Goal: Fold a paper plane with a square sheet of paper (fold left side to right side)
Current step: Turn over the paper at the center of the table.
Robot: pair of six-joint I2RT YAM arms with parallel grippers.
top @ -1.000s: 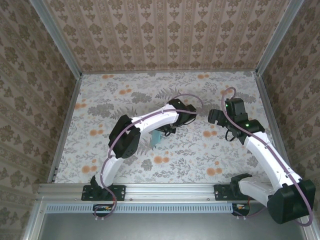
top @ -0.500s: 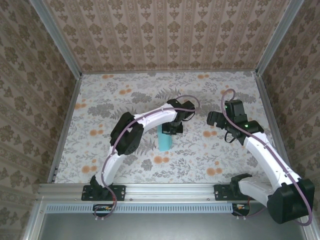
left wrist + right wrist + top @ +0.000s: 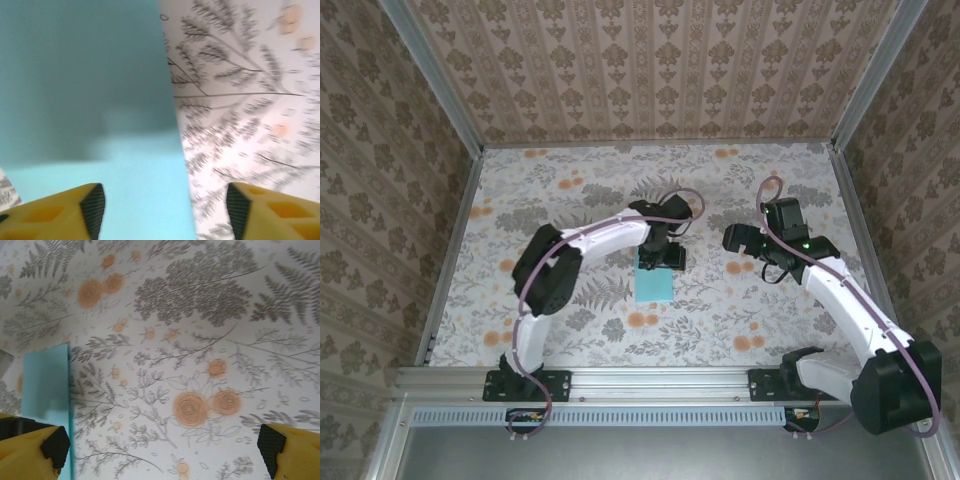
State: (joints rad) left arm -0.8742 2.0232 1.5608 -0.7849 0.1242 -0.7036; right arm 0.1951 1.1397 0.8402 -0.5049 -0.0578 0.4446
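The light-blue sheet of paper lies flat on the floral tabletop, near the middle. My left gripper hovers over its far end, jaws open. In the left wrist view the paper lies below, its right edge running between the yellow fingers; the left gripper holds nothing. My right gripper hangs open to the right of the sheet, apart from it. In the right wrist view the paper is at the left edge, and the right gripper has only tabletop between its fingers.
The tabletop carries a grey fern and orange flower print. Patterned walls with metal corner rails close off the left, back and right. The arm bases sit on the front rail.
My left gripper has opened and let go of the paper, which now lies wider and flat. The left arm has swung a little left. The right gripper has edged left.
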